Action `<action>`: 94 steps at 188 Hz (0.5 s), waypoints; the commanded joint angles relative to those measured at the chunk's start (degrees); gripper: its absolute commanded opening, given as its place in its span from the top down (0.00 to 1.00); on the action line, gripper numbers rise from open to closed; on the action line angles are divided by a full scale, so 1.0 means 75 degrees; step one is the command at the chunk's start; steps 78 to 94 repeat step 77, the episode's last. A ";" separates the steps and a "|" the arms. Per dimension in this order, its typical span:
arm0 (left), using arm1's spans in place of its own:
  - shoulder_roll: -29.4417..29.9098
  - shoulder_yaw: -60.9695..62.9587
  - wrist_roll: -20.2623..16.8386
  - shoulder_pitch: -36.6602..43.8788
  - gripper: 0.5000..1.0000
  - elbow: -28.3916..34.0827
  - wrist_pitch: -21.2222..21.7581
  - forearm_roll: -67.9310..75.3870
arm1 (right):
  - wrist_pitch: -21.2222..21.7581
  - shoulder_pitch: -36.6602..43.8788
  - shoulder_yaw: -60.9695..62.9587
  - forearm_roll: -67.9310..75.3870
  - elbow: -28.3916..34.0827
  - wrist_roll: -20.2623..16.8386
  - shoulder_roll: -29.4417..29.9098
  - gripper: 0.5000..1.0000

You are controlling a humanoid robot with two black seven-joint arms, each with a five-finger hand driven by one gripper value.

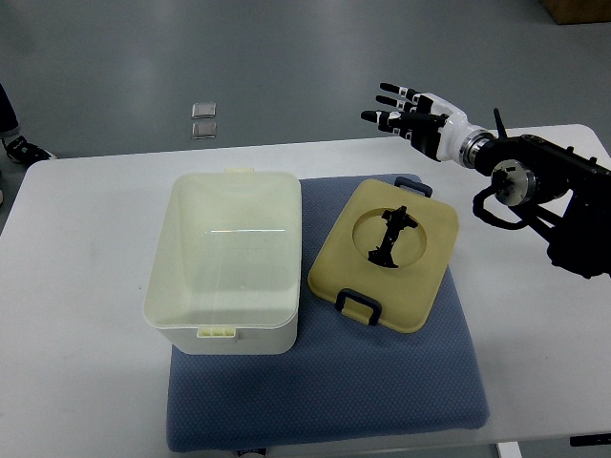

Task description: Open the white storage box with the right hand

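White storage box (229,258) open | lid (387,253) beside it | right hand (406,113) spread, empty

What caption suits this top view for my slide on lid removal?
White storage box open on a blue mat, its tan lid lying beside it; right hand open above the table's far edge.
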 commanded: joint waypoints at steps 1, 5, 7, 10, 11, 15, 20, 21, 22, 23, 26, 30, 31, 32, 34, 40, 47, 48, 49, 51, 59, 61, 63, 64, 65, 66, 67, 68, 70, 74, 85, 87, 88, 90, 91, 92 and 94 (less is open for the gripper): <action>0.0000 0.0000 -0.0002 -0.0001 0.00 0.0000 0.0009 0.0004 | 0.0417 -0.0094 0.0014 0.0039 -0.0059 0.0061 0.0083 0.11; 0.0000 0.0000 -0.0002 -0.0001 0.00 0.0000 0.0009 0.0004 | 0.0453 -0.0130 0.0026 0.0027 -0.0059 0.0073 0.0119 0.11; 0.0000 0.0000 -0.0002 -0.0001 0.00 0.0000 -0.0002 0.0004 | 0.0465 -0.0141 0.0026 0.0015 -0.0071 0.0073 0.0130 0.11; 0.0000 0.0000 -0.0002 -0.0001 0.00 0.0000 -0.0003 0.0004 | 0.0476 -0.0153 0.0026 0.0015 -0.0071 0.0073 0.0142 0.11; 0.0000 0.0000 -0.0002 -0.0001 0.00 0.0000 -0.0003 0.0004 | 0.0476 -0.0153 0.0026 0.0015 -0.0071 0.0073 0.0142 0.11; 0.0000 0.0000 -0.0002 -0.0001 0.00 0.0000 -0.0003 -0.0008 | 0.0500 -0.0177 0.0037 0.0015 -0.0071 0.0073 0.0154 0.11; 0.0000 0.0000 -0.0002 -0.0001 0.00 0.0000 -0.0003 0.0004 | 0.0512 -0.0177 0.0037 0.0015 -0.0071 0.0073 0.0154 0.11; 0.0000 -0.0012 -0.0002 -0.0001 0.00 0.0000 -0.0003 0.0004 | 0.0512 -0.0177 0.0037 0.0015 -0.0071 0.0073 0.0154 0.11; 0.0000 -0.0012 -0.0002 -0.0001 0.00 0.0000 -0.0003 0.0004 | 0.0512 -0.0177 0.0037 0.0015 -0.0071 0.0073 0.0154 0.11; 0.0000 0.0000 -0.0002 -0.0001 0.00 0.0000 -0.0003 0.0004 | 0.0512 -0.0177 0.0037 0.0015 -0.0071 0.0073 0.0154 0.11; 0.0000 0.0000 -0.0002 -0.0001 0.00 0.0000 -0.0003 0.0004 | 0.0512 -0.0177 0.0037 0.0015 -0.0071 0.0073 0.0154 0.11; 0.0000 0.0000 -0.0002 -0.0001 0.00 0.0000 -0.0003 0.0004 | 0.0512 -0.0177 0.0037 0.0015 -0.0071 0.0073 0.0154 0.11; 0.0000 0.0000 -0.0002 -0.0001 0.00 0.0000 -0.0003 0.0004 | 0.0512 -0.0177 0.0037 0.0015 -0.0071 0.0073 0.0154 0.11; 0.0000 0.0000 -0.0002 -0.0001 0.00 0.0000 0.0009 0.0004 | 0.0512 -0.0177 0.0049 0.0015 -0.0059 0.0073 0.0154 0.11; 0.0000 0.0000 -0.0002 -0.0001 0.00 0.0000 -0.0002 0.0004 | 0.0512 -0.0177 0.0038 0.0015 -0.0059 0.0073 0.0154 0.11; 0.0000 0.0000 -0.0002 -0.0001 0.00 0.0000 0.0009 0.0004 | 0.0512 -0.0188 0.0037 0.0015 -0.0059 0.0073 0.0154 0.11; 0.0000 0.0000 -0.0002 -0.0001 0.00 0.0000 -0.0003 -0.0008 | 0.0512 -0.0177 0.0049 0.0015 -0.0059 0.0073 0.0154 0.11; 0.0000 0.0000 -0.0002 -0.0001 0.00 0.0000 -0.0003 -0.0008 | 0.0523 -0.0177 0.0049 0.0015 -0.0059 0.0073 0.0154 0.11; 0.0000 0.0000 -0.0002 -0.0001 0.00 0.0000 -0.0003 -0.0008 | 0.0523 -0.0177 0.0049 0.0015 -0.0059 0.0073 0.0154 0.11; 0.0000 0.0000 -0.0002 -0.0001 0.00 0.0000 0.0009 -0.0008 | 0.0523 -0.0177 0.0049 0.0015 -0.0059 0.0073 0.0142 0.11; 0.0000 0.0000 -0.0002 -0.0001 0.00 0.0000 -0.0003 0.0004 | 0.0535 -0.0177 0.0084 0.0015 -0.0059 0.0073 0.0142 0.11; 0.0000 0.0000 -0.0002 -0.0001 0.00 0.0000 -0.0003 0.0004 | 0.0535 -0.0177 0.0084 0.0015 -0.0059 0.0073 0.0142 0.11; 0.0000 0.0000 -0.0002 -0.0001 0.00 0.0000 -0.0003 0.0004 | 0.0535 -0.0177 0.0084 0.0015 -0.0059 0.0073 0.0142 0.11; 0.0000 0.0000 -0.0002 -0.0001 0.00 0.0000 -0.0003 0.0004 | 0.0535 -0.0177 0.0084 0.0015 -0.0059 0.0073 0.0142 0.11; 0.0000 0.0000 -0.0002 -0.0001 0.00 0.0000 0.0009 0.0004 | 0.0535 -0.0177 0.0084 0.0015 -0.0059 0.0073 0.0154 0.11; 0.0000 0.0000 -0.0002 -0.0001 0.00 0.0000 0.0009 0.0004 | 0.0535 -0.0177 0.0084 0.0015 -0.0059 0.0073 0.0154 0.11; 0.0000 0.0000 -0.0002 -0.0001 0.00 0.0000 -0.0002 0.0004 | 0.0547 -0.0188 0.0084 0.0015 -0.0059 0.0073 0.0142 0.11; 0.0000 0.0000 -0.0002 -0.0001 0.00 0.0000 -0.0003 0.0004 | 0.0547 -0.0188 0.0084 0.0015 -0.0059 0.0073 0.0142 0.11; 0.0000 0.0000 -0.0002 -0.0001 0.00 0.0000 0.0009 0.0004 | 0.0547 -0.0188 0.0084 0.0015 -0.0047 0.0073 0.0154 0.11; 0.0000 0.0000 -0.0002 -0.0001 0.00 0.0000 -0.0003 -0.0008 | 0.0558 -0.0188 0.0084 0.0015 -0.0047 0.0073 0.0142 0.11; 0.0000 0.0000 -0.0002 -0.0001 0.00 0.0000 -0.0003 0.0003 | 0.0558 -0.0188 0.0084 0.0015 -0.0036 0.0073 0.0154 0.11; 0.0000 0.0000 -0.0002 -0.0001 0.00 0.0000 -0.0003 0.0003 | 0.0558 -0.0188 0.0084 0.0015 -0.0036 0.0073 0.0154 0.11; 0.0000 0.0000 -0.0002 -0.0001 0.00 0.0000 -0.0003 0.0003 | 0.0558 -0.0188 0.0084 0.0015 -0.0036 0.0073 0.0154 0.11; 0.0000 0.0000 -0.0002 -0.0001 0.00 0.0000 -0.0003 0.0003 | 0.0558 -0.0188 0.0084 0.0015 -0.0036 0.0073 0.0154 0.11; 0.0000 0.0000 -0.0002 -0.0001 0.00 0.0000 -0.0003 0.0003 | 0.0558 -0.0188 0.0084 0.0015 -0.0036 0.0073 0.0154 0.11; 0.0000 0.0000 -0.0002 -0.0001 0.00 0.0000 -0.0003 0.0003 | 0.0558 -0.0188 0.0084 0.0015 -0.0036 0.0073 0.0154 0.11; 0.0000 0.0000 -0.0002 -0.0001 0.00 0.0000 -0.0003 0.0003 | 0.0558 -0.0188 0.0084 0.0015 -0.0036 0.0073 0.0154 0.11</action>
